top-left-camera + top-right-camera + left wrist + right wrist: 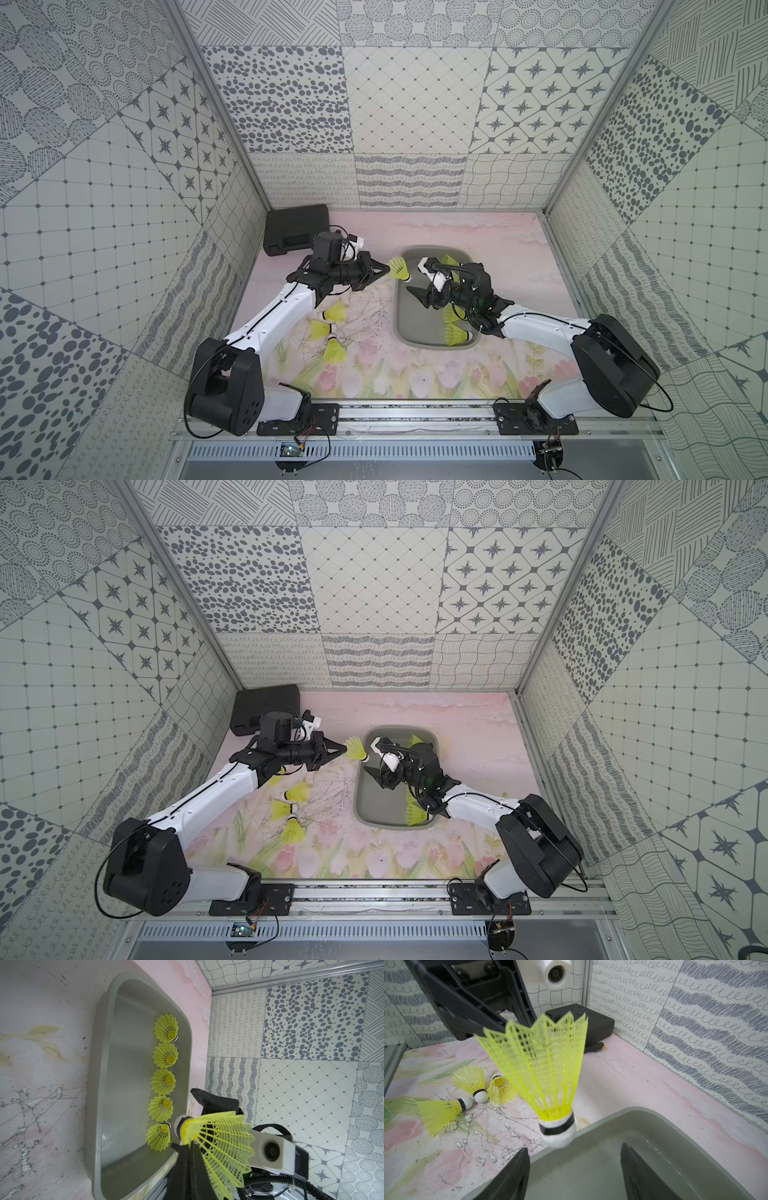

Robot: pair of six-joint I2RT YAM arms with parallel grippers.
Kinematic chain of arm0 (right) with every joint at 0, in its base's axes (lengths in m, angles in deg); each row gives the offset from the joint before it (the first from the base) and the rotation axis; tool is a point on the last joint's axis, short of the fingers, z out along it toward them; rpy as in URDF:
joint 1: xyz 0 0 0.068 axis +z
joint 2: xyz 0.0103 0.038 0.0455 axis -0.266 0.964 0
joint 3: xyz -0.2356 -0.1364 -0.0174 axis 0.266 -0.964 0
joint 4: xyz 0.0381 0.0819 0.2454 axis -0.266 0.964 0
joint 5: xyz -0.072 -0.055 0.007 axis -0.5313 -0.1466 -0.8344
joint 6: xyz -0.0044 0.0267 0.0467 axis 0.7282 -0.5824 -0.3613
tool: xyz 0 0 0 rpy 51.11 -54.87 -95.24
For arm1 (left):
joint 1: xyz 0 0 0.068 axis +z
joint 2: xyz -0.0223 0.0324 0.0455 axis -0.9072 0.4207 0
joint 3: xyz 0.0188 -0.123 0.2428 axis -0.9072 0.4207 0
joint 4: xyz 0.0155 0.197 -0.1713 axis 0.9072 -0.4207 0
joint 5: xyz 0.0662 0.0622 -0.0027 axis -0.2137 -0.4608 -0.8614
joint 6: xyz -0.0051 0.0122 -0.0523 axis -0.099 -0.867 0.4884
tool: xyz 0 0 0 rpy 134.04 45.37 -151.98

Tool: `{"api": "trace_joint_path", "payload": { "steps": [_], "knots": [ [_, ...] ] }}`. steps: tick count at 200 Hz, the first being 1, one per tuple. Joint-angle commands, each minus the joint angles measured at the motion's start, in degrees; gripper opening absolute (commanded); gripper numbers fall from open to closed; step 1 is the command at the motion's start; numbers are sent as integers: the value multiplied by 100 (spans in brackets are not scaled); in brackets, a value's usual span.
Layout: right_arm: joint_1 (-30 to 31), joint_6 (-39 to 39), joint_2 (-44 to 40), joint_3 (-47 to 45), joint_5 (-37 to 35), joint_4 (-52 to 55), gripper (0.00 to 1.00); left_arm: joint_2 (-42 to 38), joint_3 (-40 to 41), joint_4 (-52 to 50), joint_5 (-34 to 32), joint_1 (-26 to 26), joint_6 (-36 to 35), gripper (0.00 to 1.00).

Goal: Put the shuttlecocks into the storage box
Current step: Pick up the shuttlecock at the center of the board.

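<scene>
Pinching skirt of neon mesh shuttlecock (400,268) w/ L tool (388,270), R tool (574,1176) gaping over grey storage box (415,328)

The left tool (517,1022) pinches the flared rim of a neon-yellow shuttlecock (542,1068), which hangs nearly upright, white tip down, over a corner of the grey storage box (643,1113). The right tool (573,1148) holds its two black fingers (517,1174) spread apart above the box, the white tip just beyond their ends. Four loose shuttlecocks (473,1080) lie on the floral worktop (623,1080). A black case (596,1024) sits against the wall.
</scene>
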Motion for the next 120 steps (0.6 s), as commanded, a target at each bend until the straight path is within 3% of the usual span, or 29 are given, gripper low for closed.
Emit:
{"api": "trace_joint_path", "payload": {
  "steps": [1, 63, 120],
  "knots": [
    [53, 119, 124, 247, 214, -344, 70, -74, 4, 393, 232, -63, 297, 0],
    [130, 182, 232, 379, 190, -242, 58, -24, 45, 500, 241, -94, 375, 0],
    [158, 179, 312, 434, 128, -155, 35, 14, 67, 642, 277, -114, 469, 0]
  ]
}}
